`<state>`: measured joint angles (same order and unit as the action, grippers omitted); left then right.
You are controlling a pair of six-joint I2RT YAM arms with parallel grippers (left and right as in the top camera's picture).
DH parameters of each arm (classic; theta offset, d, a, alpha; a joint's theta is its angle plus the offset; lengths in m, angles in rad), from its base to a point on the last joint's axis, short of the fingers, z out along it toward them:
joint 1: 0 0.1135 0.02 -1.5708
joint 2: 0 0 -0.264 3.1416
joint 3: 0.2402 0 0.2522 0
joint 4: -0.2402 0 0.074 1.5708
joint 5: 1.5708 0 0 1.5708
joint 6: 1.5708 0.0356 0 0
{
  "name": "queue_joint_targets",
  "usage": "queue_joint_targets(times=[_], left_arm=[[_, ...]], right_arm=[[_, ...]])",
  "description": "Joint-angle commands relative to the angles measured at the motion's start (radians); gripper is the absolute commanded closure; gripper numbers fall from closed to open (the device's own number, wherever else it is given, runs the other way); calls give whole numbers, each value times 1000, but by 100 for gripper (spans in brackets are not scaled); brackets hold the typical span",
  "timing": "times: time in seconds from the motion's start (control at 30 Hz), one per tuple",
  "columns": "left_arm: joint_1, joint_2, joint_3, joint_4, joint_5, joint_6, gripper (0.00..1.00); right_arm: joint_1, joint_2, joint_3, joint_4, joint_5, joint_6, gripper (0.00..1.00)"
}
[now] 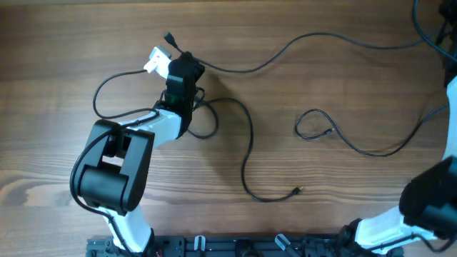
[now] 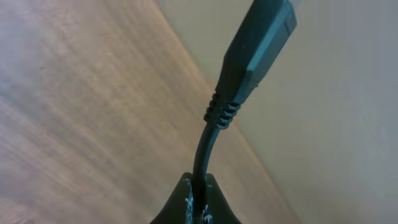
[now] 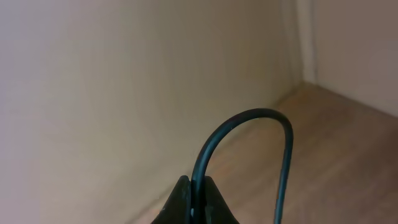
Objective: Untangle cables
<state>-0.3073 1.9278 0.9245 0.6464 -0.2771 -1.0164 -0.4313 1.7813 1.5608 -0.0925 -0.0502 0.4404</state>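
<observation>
Both grippers clamp cables [image 1: 250, 135]: left gripper [image 2: 198, 196] below a plug [image 2: 258, 50], right gripper [image 3: 196, 196] on a bend. Strands overlap at left; untangling is mostly done.

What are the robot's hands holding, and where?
The left hand pinches a black cable just below its plug. The right hand pinches a plain stretch of looping black cord.

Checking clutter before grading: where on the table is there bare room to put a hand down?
Free: the table left of the left arm; the strip between the loose plug and right arm. Crowded: cables looped around the left gripper.
</observation>
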Motion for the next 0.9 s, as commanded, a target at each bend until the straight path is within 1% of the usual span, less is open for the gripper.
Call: queue_joint_targets(times=[0.0,0.07,0.2,0.33,0.63,0.87], left_arm=[[2,32,31,60,7,-13,96],[2,53,38,104,8,-13,96],[-8,103,77,106,8,-13,96],[-22,164,124,106,7,-13,96],[-29,208,153,105,3,-12,96],[-29,232,164,105,-4,-12,96]], right_arm=[[-37,81,16,4,28,-11,96],[-52,122,16,5,30,-14,96],[-68,159,16,0,101,-8,96],[-99,171,16,-30,200,34,96],[-178,198,16,-14,208,32,95],[-211,296,16,53,200,32,96]])
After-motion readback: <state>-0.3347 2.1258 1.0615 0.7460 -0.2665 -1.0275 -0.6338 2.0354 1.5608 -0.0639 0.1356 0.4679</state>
